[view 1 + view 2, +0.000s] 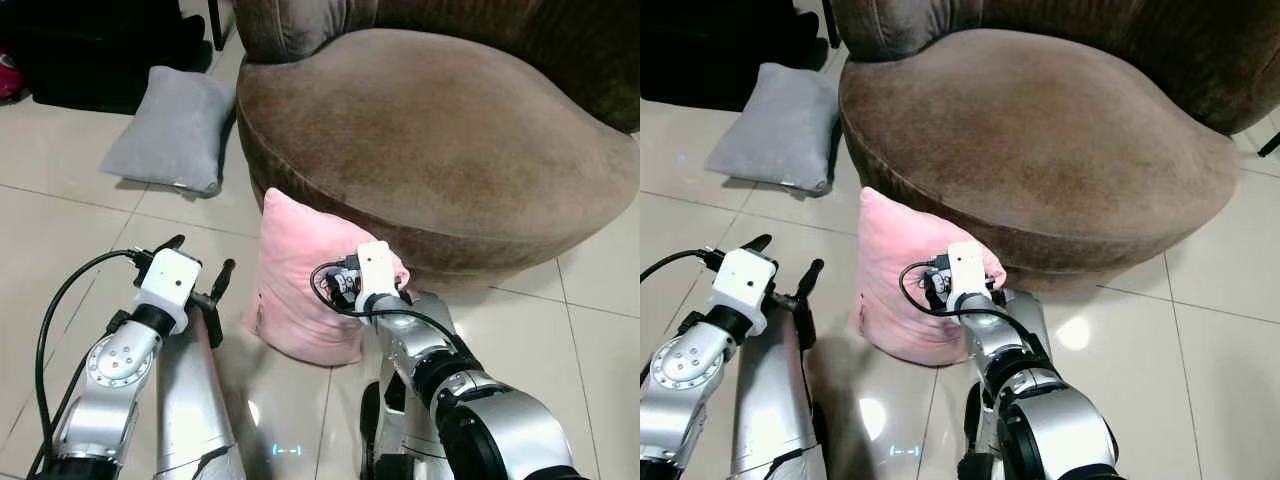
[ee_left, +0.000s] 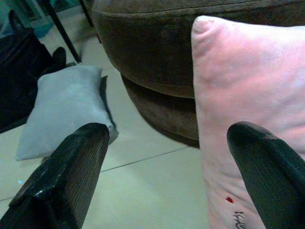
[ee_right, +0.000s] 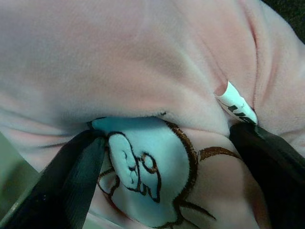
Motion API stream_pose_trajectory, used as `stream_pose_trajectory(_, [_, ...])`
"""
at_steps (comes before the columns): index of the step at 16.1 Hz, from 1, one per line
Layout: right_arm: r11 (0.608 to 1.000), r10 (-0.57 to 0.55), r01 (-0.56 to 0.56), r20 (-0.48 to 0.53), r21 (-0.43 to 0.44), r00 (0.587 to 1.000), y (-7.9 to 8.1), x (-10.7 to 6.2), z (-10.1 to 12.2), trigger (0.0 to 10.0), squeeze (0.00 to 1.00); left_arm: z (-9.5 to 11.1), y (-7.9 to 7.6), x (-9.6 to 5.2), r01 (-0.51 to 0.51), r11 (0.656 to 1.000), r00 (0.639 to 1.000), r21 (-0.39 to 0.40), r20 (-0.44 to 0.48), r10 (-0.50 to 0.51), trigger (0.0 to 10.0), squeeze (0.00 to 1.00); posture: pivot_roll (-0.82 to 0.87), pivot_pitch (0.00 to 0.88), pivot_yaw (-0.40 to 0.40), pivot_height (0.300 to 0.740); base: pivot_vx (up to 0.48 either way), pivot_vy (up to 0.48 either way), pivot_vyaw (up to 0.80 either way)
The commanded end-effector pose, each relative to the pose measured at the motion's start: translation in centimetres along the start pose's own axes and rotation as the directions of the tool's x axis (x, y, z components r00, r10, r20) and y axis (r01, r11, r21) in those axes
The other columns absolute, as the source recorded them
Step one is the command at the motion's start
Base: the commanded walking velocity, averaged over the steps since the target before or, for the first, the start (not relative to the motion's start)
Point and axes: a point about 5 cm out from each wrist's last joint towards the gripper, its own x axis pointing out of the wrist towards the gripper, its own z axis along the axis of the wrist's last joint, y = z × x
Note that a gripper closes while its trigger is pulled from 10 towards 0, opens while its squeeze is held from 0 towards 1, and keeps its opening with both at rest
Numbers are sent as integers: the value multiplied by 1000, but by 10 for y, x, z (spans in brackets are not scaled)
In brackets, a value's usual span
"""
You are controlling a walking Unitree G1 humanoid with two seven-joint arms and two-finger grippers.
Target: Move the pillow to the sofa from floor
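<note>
between right gripper [image 3: 162,157] jaws, pink pillow [image 1: 300,285], pressed close

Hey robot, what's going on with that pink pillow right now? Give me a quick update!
Right gripper open, pressed against pink pillow. Left gripper open beside it. Pillow on floor, leaning against brown sofa. Grey pillow lies apart.

head eyes look down; wrist cameras near the pink pillow [image 1: 300,290].

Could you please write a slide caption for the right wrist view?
Right end effector pressed into the pink pillow, fingers spread either side of its embroidered patch and tag.
</note>
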Motion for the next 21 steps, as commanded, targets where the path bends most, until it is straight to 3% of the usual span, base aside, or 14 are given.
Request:
stream_pose_trajectory(1, [998,-32,36,-90,43,995,-2,-4,-23,10000,1000,2,-1,-3,30,1000,1000,4,-7,-30,10000,0,221,317,-63,390,0,0,0])
stream_pose_trajectory(2, [998,-54,57,-83,39,995,-3,-4,-21,4314,910,2,0,-4,37,999,999,8,-11,-37,10000,0,221,316,-59,390,0,0,0])
stream_pose_trajectory(3, [997,-54,58,-76,51,996,-2,-3,-20,0,0,2,1,-4,38,999,999,8,-13,-38,10000,0,221,314,-57,390,0,0,0])
stream_pose_trajectory(7, [984,-93,99,-53,145,994,-4,-2,-12,0,0,5,3,-2,61,998,998,11,-18,-60,10000,0,222,308,-36,390,0,0,0])
stream_pose_trajectory(10, [949,-114,117,-27,293,993,-2,2,5,0,0,7,3,0,75,997,997,11,-19,-75,10000,0,224,306,-28,390,0,0,0])
stream_pose_trajectory(14, [897,-106,71,56,437,993,6,7,39,0,0,10,-4,4,91,996,996,-2,-3,-91,10000,0,217,294,-31,390,0,0,0])
stream_pose_trajectory(16, [860,-93,13,131,510,987,10,8,68,0,0,11,-11,8,101,995,995,-18,7,-100,10000,0,206,287,-44,390,0,0,0])
stream_pose_trajectory(19, [819,-94,-37,197,573,976,9,8,93,0,0,13,-18,13,105,994,994,-32,17,-104,10000,0,195,279,-58,390,0,0,0])
stream_pose_trajectory(21, [827,-90,-73,259,558,962,9,7,111,0,0,15,-23,16,100,994,995,-44,32,-99,10000,0,189,273,-65,390,0,0,0])
